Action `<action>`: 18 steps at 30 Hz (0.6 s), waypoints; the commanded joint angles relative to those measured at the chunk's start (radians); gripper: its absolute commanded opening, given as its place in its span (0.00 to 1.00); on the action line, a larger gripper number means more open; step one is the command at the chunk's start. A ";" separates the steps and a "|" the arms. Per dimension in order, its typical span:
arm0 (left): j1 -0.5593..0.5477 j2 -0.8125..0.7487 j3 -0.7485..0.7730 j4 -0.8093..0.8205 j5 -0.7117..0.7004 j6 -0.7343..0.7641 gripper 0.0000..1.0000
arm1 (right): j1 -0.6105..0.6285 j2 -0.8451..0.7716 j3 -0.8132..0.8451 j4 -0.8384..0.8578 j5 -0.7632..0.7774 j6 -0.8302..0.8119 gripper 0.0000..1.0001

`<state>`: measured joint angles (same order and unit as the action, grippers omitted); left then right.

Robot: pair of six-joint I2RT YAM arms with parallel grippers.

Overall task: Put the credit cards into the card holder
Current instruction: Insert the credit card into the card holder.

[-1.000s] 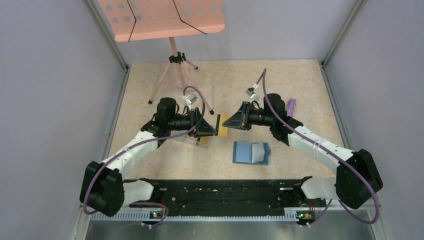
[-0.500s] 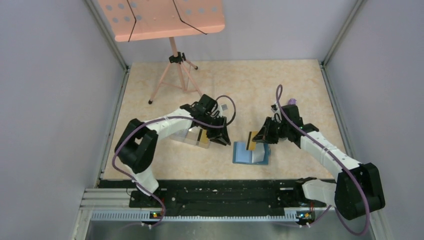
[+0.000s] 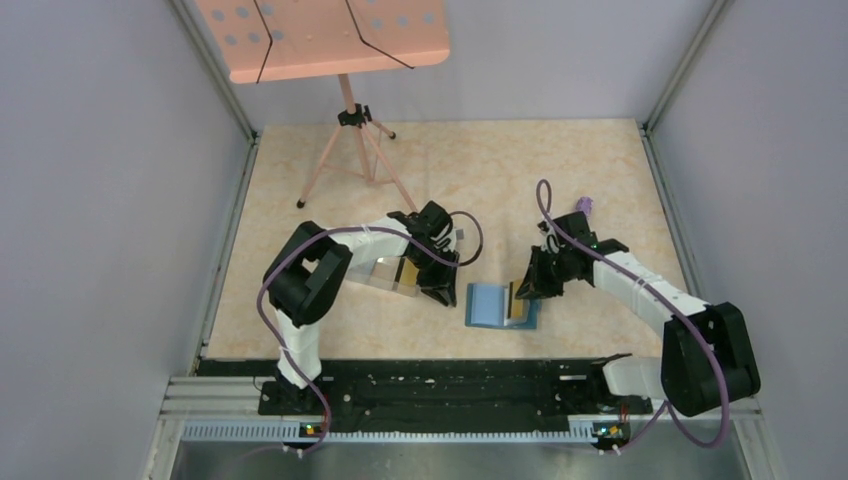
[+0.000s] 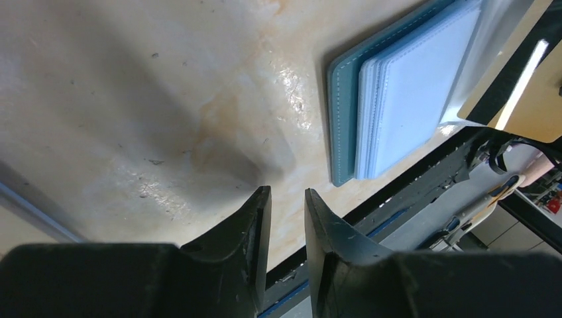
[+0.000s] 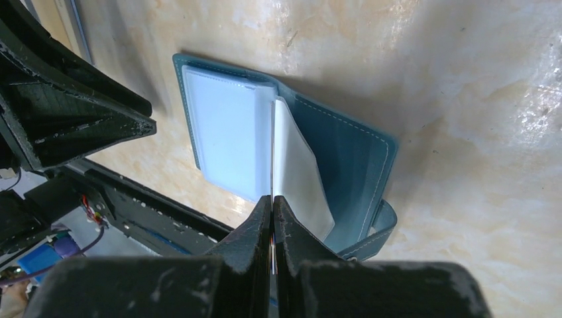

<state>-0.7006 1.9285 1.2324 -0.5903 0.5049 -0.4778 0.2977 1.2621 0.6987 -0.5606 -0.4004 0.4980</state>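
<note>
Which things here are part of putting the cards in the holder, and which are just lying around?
Job: card holder, held gold card in the right gripper, second gold card at the clear box.
Lying about: pink music stand, purple object, clear box.

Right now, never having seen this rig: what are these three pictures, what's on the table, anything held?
Two robot arms are bolted at the near edge of a table. The overhead picture looks down from behind them. The other two come from a camera on each wrist, so the black prongs at the bottom are that arm's own fingers. On the table are a pink music stand at the back, an open teal card holder, and a clear box with a spare yellow card at its end. The right end effector is shut on a yellow credit card, held edge-on over the holder. The left end effector is slightly open and empty, beside the holder.
</note>
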 commanded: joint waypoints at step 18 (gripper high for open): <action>-0.008 0.077 0.019 -0.038 0.016 0.087 0.23 | -0.007 0.072 -0.134 0.261 -0.142 0.048 0.00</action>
<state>-0.7029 1.9625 1.2358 -0.6052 0.5385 -0.4267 0.2977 1.3304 0.5938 -0.3744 -0.5301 0.5365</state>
